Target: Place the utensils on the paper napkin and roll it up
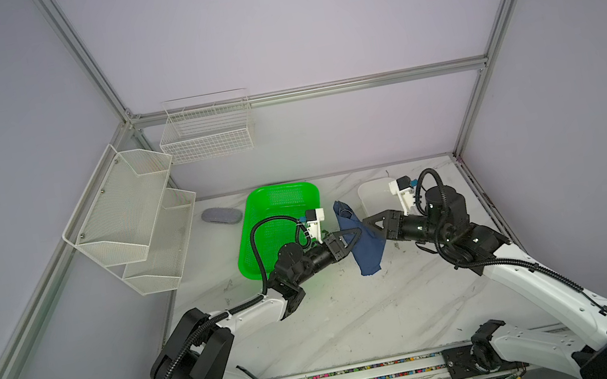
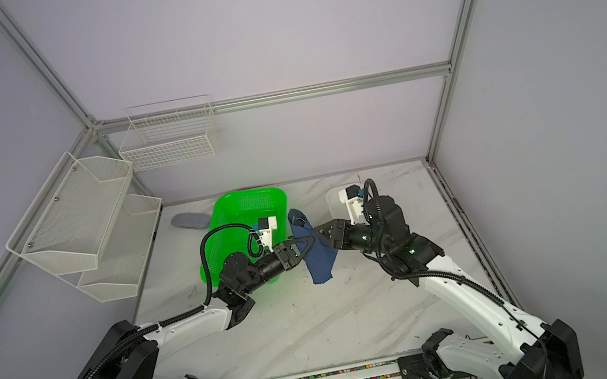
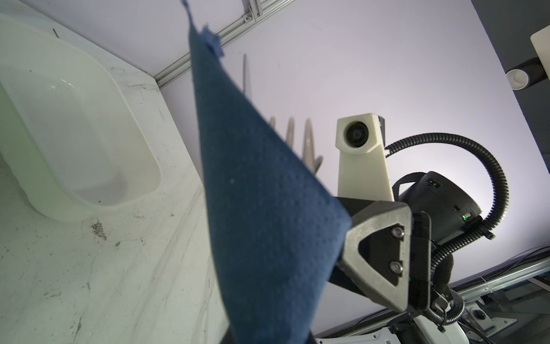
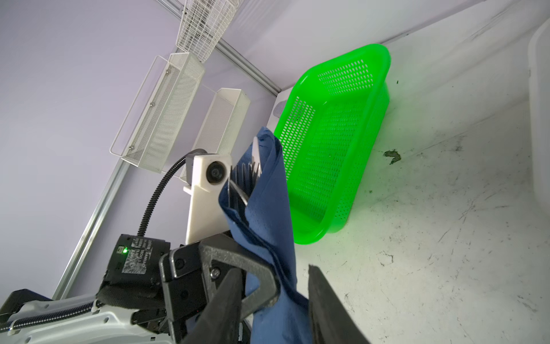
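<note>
The dark navy-blue paper napkin [image 1: 367,249] is held up over the white marble-patterned bench [image 1: 358,316], tilted, between the bright green perforated plastic basket [image 1: 278,197] and the white rectangular plastic tray [image 1: 372,193]. It is wrapped loosely around the slim silver metal utensils [image 4: 245,175], whose fork tines and a blade tip are seen poking out of its upper end. The left pincer [image 1: 356,235] is clamped almost flat on one side of the napkin. The right pincer [image 1: 374,224] is closed part-way on the opposite side, the bundle filling the gap between its jaws.
</note>
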